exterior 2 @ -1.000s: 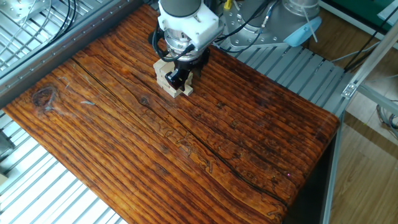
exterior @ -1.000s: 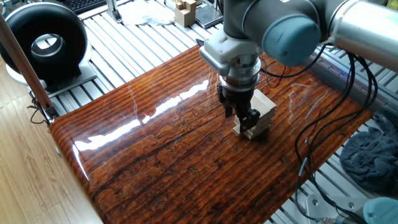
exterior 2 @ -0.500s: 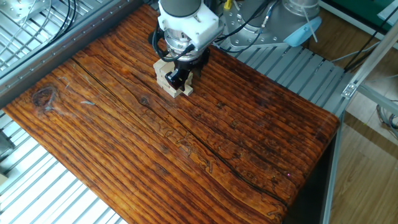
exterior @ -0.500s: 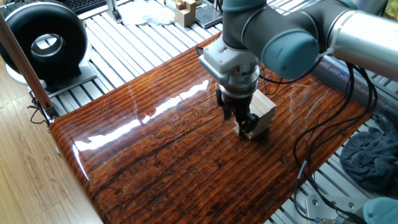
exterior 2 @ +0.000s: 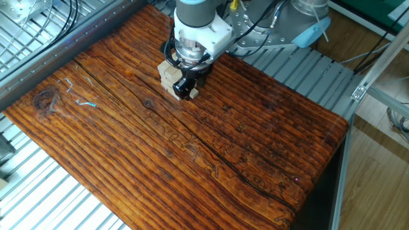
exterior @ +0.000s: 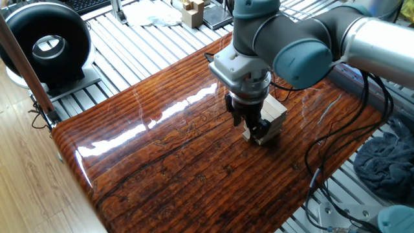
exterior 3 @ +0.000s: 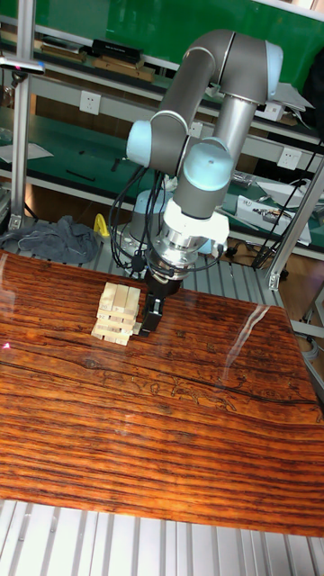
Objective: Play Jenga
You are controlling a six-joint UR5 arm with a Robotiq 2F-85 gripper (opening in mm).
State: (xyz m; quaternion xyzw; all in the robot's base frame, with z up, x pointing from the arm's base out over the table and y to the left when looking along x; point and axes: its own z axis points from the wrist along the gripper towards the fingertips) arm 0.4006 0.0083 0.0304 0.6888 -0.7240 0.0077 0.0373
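End effector (exterior 3: pixel 149 317) low against the Jenga (exterior 3: pixel 117 314) tower's side, finger spread unclear.

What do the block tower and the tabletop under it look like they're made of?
The Jenga tower: pale, unfinished-looking wood, matte, with no paint or markings visible on the blocks. The tabletop: dark reddish-brown wood or a wood-look surface with strong dark grain lines. It looks glossily lacquered, since bright light reflects off it in one fixed view; solid wood or veneer cannot be told.
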